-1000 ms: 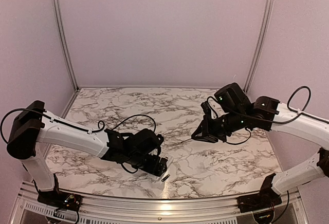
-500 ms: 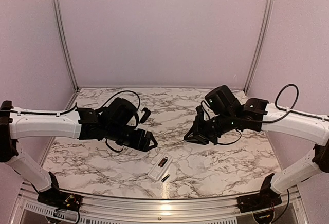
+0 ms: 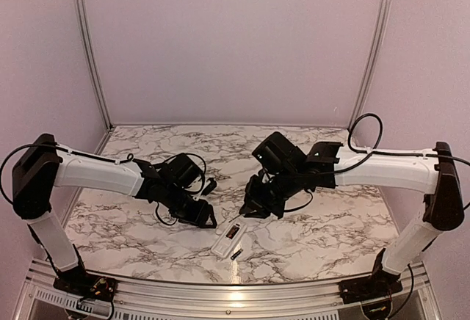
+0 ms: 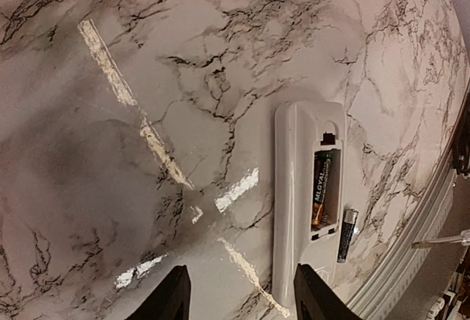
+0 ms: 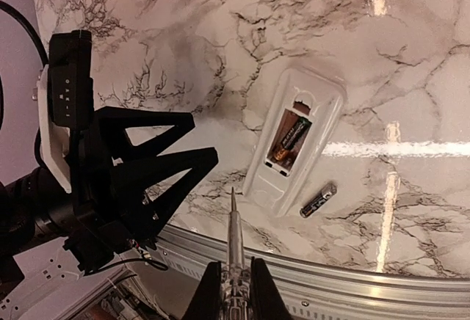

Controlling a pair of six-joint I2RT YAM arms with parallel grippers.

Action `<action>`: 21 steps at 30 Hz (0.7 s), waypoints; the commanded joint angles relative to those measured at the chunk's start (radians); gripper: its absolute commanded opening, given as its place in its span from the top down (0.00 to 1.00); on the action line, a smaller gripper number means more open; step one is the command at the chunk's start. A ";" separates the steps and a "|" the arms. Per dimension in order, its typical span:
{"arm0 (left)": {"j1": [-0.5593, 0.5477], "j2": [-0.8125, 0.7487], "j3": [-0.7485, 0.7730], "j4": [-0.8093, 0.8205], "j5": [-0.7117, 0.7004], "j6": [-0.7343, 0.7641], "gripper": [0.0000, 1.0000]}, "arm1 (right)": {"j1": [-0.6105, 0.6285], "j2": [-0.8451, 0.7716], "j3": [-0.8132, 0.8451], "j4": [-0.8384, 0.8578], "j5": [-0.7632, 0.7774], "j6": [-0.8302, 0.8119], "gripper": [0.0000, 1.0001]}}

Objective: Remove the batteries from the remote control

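The white remote control (image 3: 228, 238) lies recess-up near the table's front edge. One dark battery (image 4: 322, 190) sits in its open recess, also in the right wrist view (image 5: 291, 139). A second battery (image 3: 236, 254) lies loose on the marble beside the remote (image 4: 346, 235) (image 5: 318, 200). My left gripper (image 3: 204, 216) is open and empty, just left of the remote (image 4: 301, 195). My right gripper (image 3: 252, 208) is shut on a thin pale grey stick (image 5: 234, 224) whose tip hovers near the remote's near end (image 5: 297, 140).
The table's metal front rail (image 5: 352, 291) runs just beyond the loose battery. The left gripper's black fingers (image 5: 158, 166) stand close beside the stick in the right wrist view. Marble table (image 3: 316, 224) stretches behind and to the right.
My left gripper lifted off the remote, swung back left, then settled beside it. My right arm has moved left and forward, bringing the stick over the remote.
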 commanded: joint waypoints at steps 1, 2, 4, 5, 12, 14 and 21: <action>0.006 0.062 0.049 -0.006 0.060 0.030 0.50 | 0.013 0.037 0.036 -0.068 0.027 0.071 1.00; 0.006 0.070 0.051 -0.008 0.067 0.029 0.51 | 0.013 0.036 0.030 -0.069 0.031 0.073 1.00; 0.006 0.076 0.049 -0.006 0.079 0.022 0.54 | 0.013 0.031 0.016 -0.071 0.038 0.074 1.00; 0.006 0.080 0.052 -0.009 0.085 0.019 0.55 | 0.013 0.029 0.012 -0.075 0.041 0.076 1.00; 0.005 0.131 0.116 -0.079 0.080 -0.014 0.55 | 0.013 -0.024 -0.062 -0.058 0.064 0.082 1.00; 0.006 0.137 0.120 -0.083 0.069 -0.018 0.55 | 0.013 -0.026 -0.078 -0.040 0.063 0.073 1.00; 0.006 0.138 0.113 -0.103 0.025 0.018 0.56 | 0.015 -0.016 -0.100 0.047 0.055 0.059 1.00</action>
